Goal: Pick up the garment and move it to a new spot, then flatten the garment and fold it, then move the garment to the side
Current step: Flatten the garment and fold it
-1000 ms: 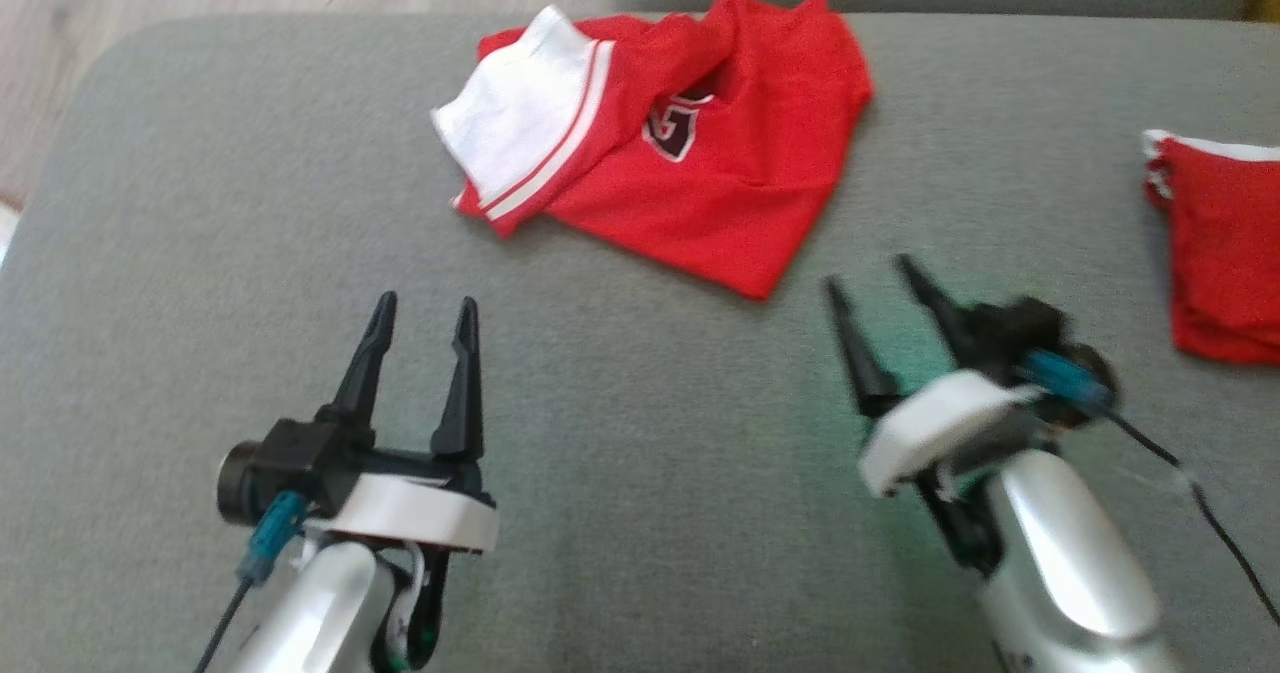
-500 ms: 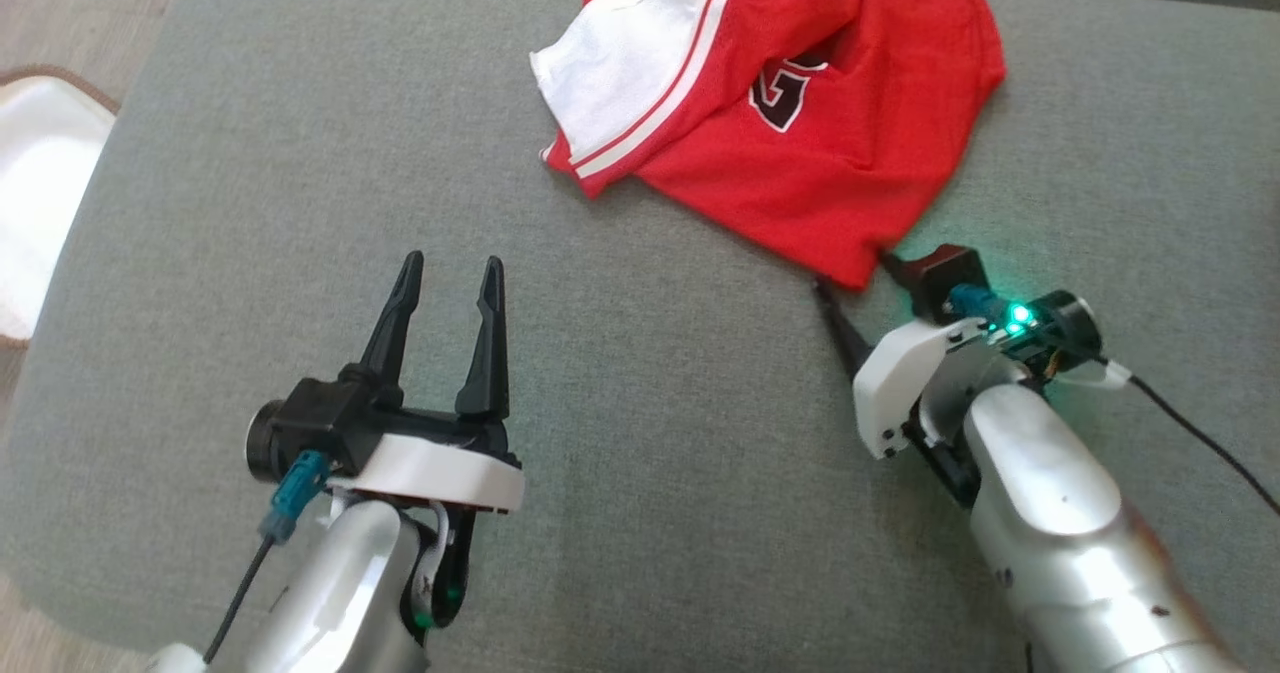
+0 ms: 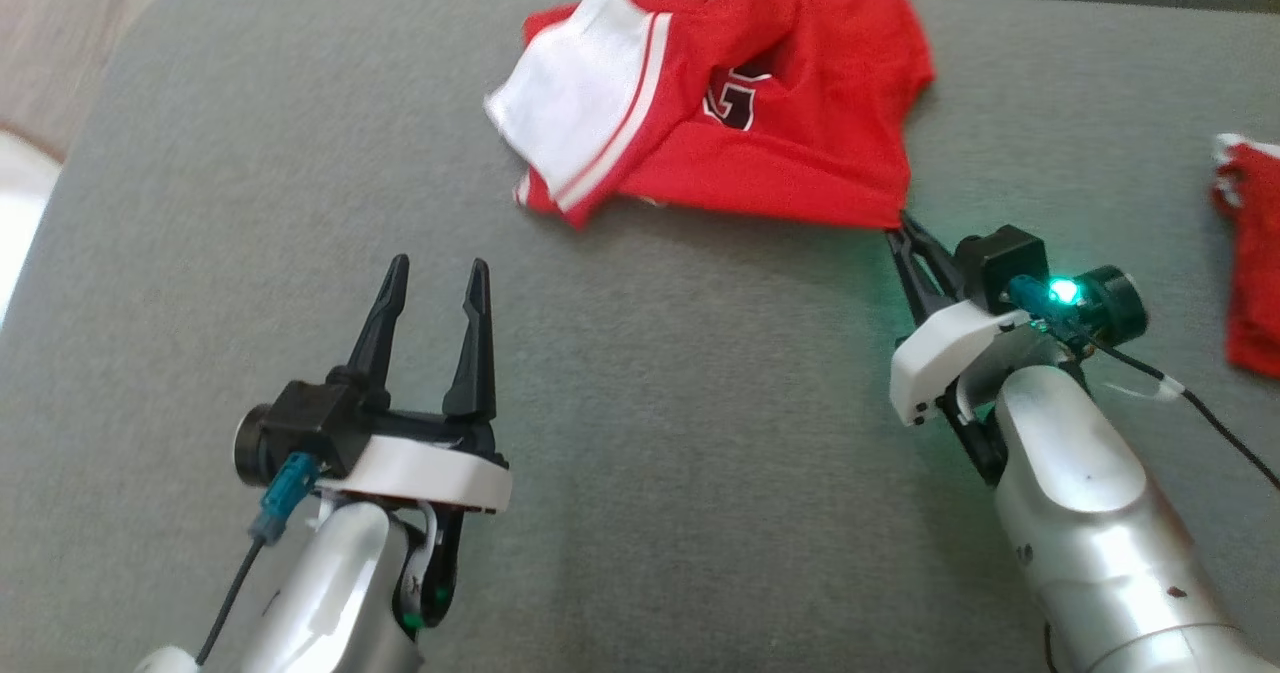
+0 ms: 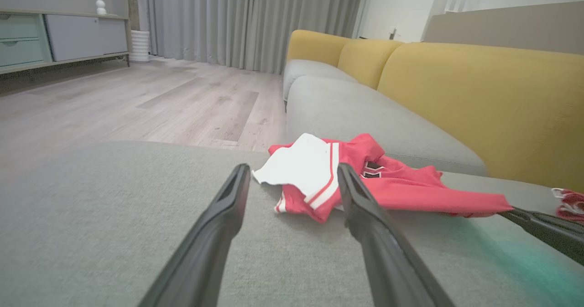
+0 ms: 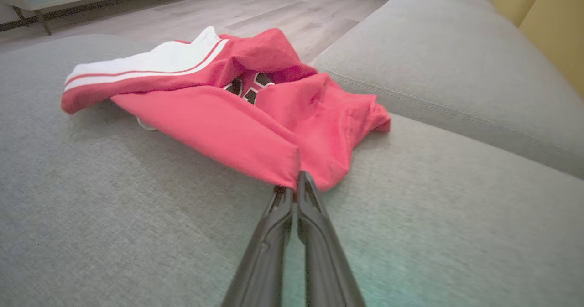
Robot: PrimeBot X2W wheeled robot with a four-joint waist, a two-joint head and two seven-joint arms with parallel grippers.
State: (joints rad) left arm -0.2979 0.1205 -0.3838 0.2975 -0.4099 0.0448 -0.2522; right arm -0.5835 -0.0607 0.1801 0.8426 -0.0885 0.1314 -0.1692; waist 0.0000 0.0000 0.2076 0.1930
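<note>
The red shirt [image 3: 800,143] lies in a messy heap on the far side of the big grey cushion [image 3: 650,403]. It has a white part with red stripes on its left side, and a dark letter peeks out of a fold in the middle. The right hand [image 3: 905,228] is at the near right corner of the shirt. Its two dark fingers are pressed tight together and pinch that corner, which looks pulled flat toward them. A green light shines on this hand. The left hand [image 3: 438,268] is well apart from the shirt, over bare grey cushion. Its fingers are spread wide and hold nothing. Another red cloth [image 3: 1250,273] lies at the right edge of the cushion. Behind the cushion are a yellow sofa back [image 4: 479,92] and a wood floor [image 4: 137,101].
</note>
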